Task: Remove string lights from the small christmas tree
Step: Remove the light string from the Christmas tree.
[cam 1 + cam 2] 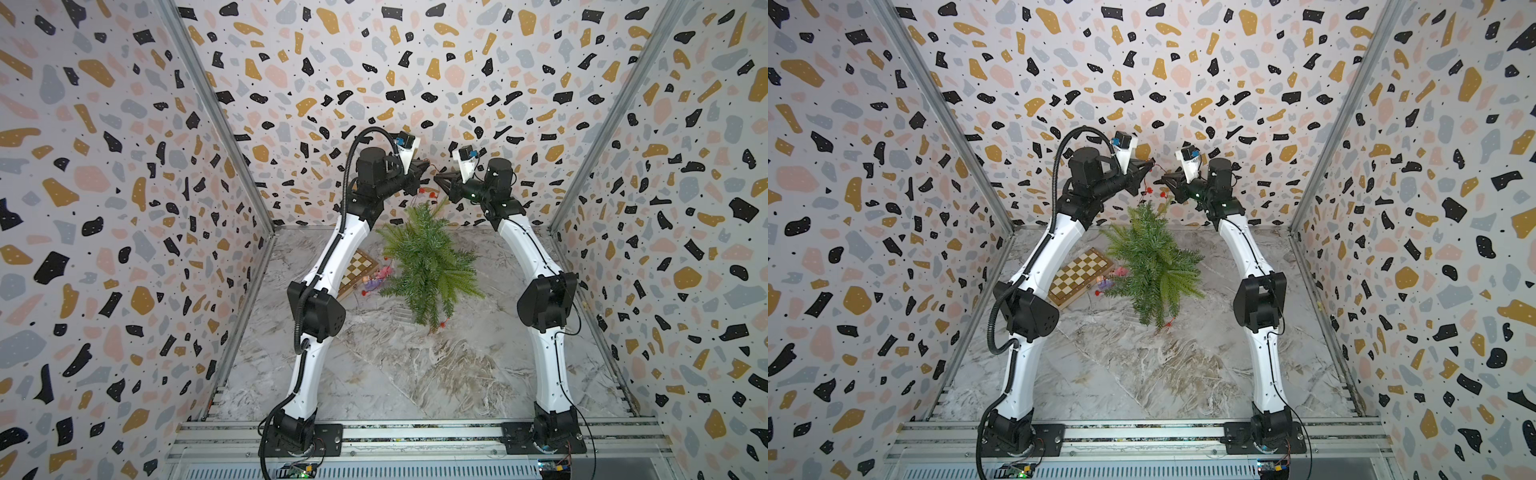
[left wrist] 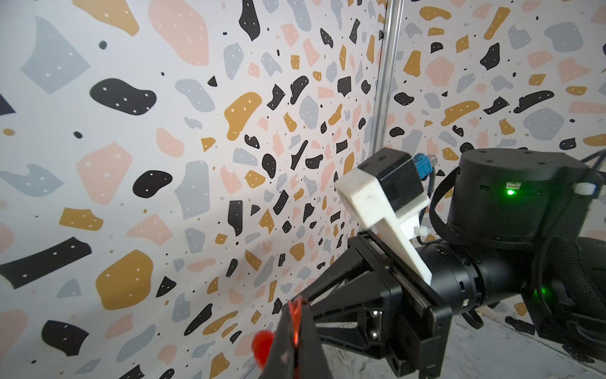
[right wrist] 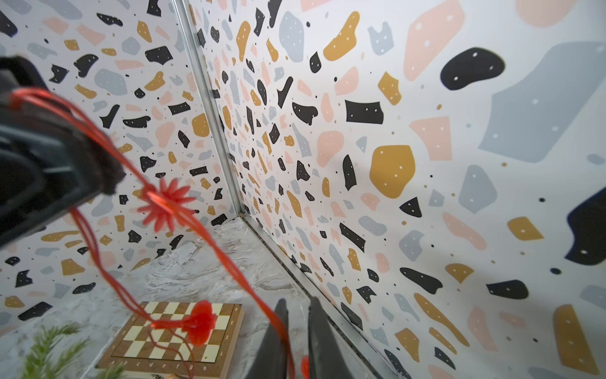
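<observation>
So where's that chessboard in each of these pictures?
In a top view: chessboard, mid-picture, left of the tree.
In a top view: chessboard, same place.
Left wrist: not in it.
Right wrist: chessboard, beneath the dangling string lights.
Shared landmark: the red string lights, in all four.

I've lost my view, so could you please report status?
Left gripper shut on the red-orange wire string lights, raised over the small green christmas tree. Right gripper closing on them too. Some bulbs caught in lower branches. Wooden chessboard beside tree, clear.
</observation>
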Tool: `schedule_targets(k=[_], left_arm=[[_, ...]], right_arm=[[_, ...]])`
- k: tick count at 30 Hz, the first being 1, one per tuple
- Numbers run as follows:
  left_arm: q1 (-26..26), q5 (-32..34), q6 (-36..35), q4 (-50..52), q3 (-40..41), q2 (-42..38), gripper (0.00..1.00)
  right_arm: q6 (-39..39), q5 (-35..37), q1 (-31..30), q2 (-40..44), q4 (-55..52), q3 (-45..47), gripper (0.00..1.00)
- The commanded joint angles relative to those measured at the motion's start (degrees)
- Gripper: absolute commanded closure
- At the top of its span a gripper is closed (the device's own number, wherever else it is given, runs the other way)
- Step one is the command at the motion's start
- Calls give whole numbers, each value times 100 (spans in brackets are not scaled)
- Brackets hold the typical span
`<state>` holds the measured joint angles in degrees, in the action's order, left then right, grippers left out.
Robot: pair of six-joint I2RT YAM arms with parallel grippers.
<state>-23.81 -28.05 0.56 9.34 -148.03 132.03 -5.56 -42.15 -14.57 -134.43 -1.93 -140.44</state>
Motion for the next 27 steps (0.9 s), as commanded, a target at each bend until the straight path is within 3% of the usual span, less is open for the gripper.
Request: schedule_targets(k=[1, 23, 26, 27], left_arm=[[-32, -95, -32, -265, -16, -225, 100], [-19, -9, 295, -504, 655, -519, 99], [-26, -76, 322, -442, 681, -520, 62], [-27, -99, 322, -369, 657, -526, 56]], right_arm=[[54, 119, 31, 58, 119, -335, 97], [-103, 764, 270, 303, 627, -363, 100], [-115, 735, 270, 296, 610, -361, 100], [-127, 735, 270, 295, 606, -361, 100]])
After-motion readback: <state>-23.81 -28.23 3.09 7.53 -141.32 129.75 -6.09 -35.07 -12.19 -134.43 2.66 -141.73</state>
